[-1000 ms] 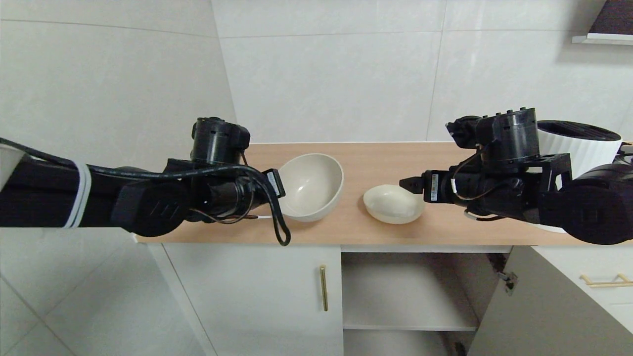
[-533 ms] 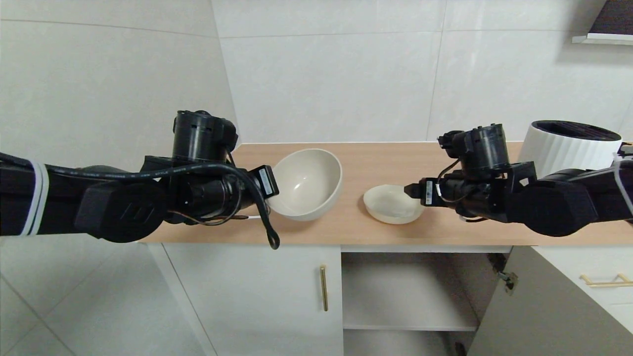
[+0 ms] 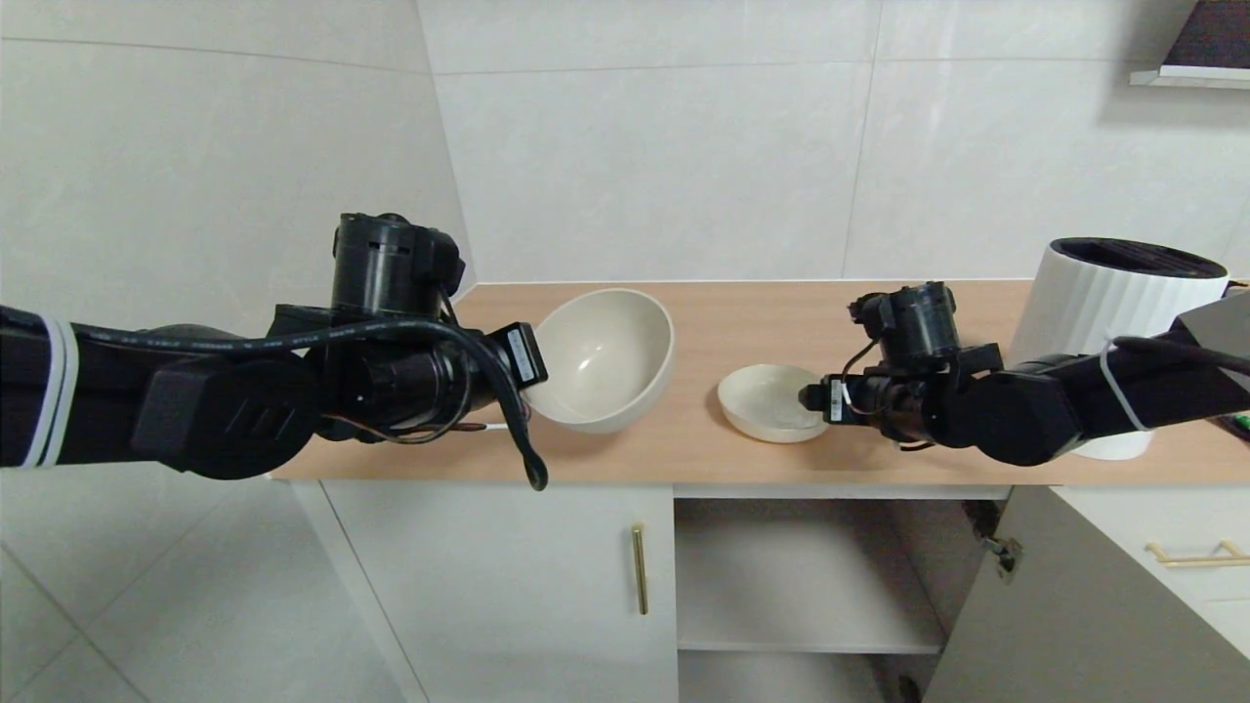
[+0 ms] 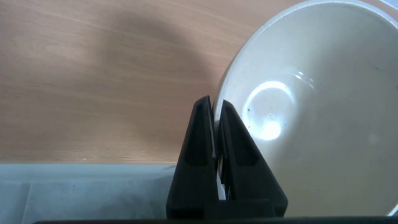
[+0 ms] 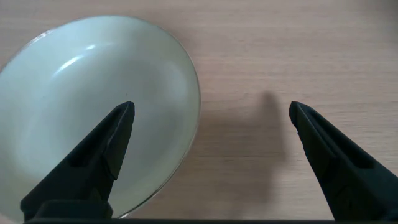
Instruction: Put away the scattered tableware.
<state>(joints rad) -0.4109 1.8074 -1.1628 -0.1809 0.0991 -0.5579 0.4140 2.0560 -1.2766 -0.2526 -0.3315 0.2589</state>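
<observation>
bowl (image 3: 605, 356) pinched in l hand (image 4: 214, 118); r hand (image 5: 210, 111) wide open at dish (image 5: 93, 93)

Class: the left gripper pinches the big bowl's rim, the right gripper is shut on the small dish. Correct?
No: the right wrist view shows the right gripper open, astride the rim of the small dish. The left gripper does pinch the big bowl.

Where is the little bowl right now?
In the head view, the little bowl sits on the wooden counter, right of the big bowl, with the right gripper at its rim.
</observation>
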